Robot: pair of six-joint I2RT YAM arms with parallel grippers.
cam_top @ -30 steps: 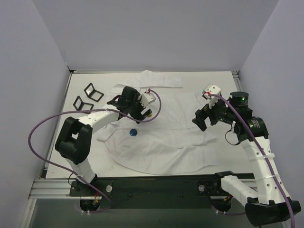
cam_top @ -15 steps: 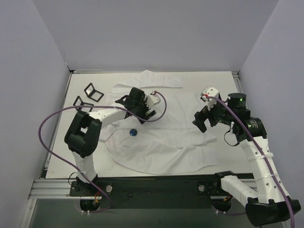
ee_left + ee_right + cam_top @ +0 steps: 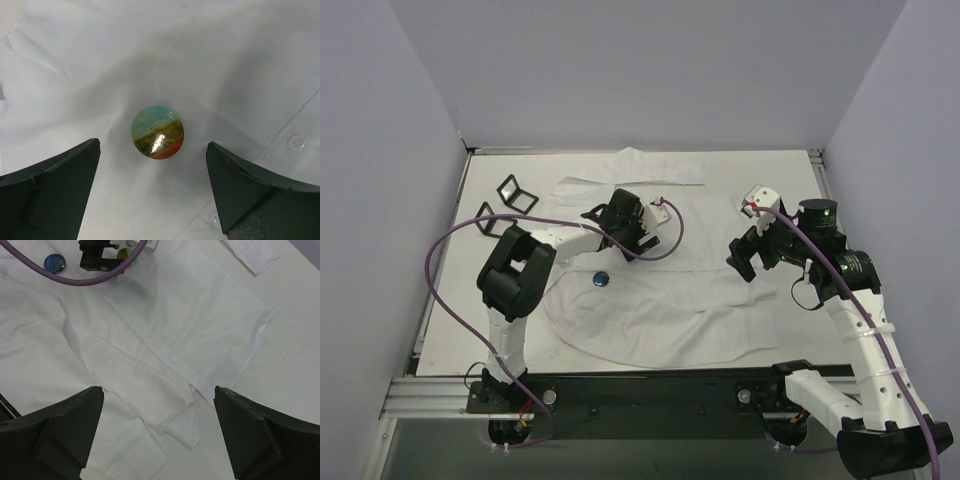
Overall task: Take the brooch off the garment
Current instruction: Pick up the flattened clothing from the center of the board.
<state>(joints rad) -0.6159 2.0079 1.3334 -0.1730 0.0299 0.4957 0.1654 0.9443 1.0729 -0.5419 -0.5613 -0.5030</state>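
A round brooch (image 3: 157,132), glazed in green, ochre and red, is sitting on the white garment (image 3: 215,55). The garment is lying spread over the middle of the table (image 3: 790,185), and the brooch is on the part of it somewhat toward the far-left corner. The left gripper (image 3: 153,146) is hanging directly over the brooch with its jaws spread wide and holding nothing. One finger is standing clear on each side, so the disc is lying almost on the line between the tips, only a little ahead of them. Being round, the brooch is offering no long axis to line up with, so the coming move appears to be a straight drop and a squeeze. Whether the fingers are touching the cloth cannot be told. A second, blue badge (image 3: 601,278) is lying on the shirt nearer the near edge, outside those jaws. The right gripper (image 3: 157,390), likewise gaping and empty, is hovering over the shirt toward the right edge, well apart from the brooch, making the left arm much the nearer.
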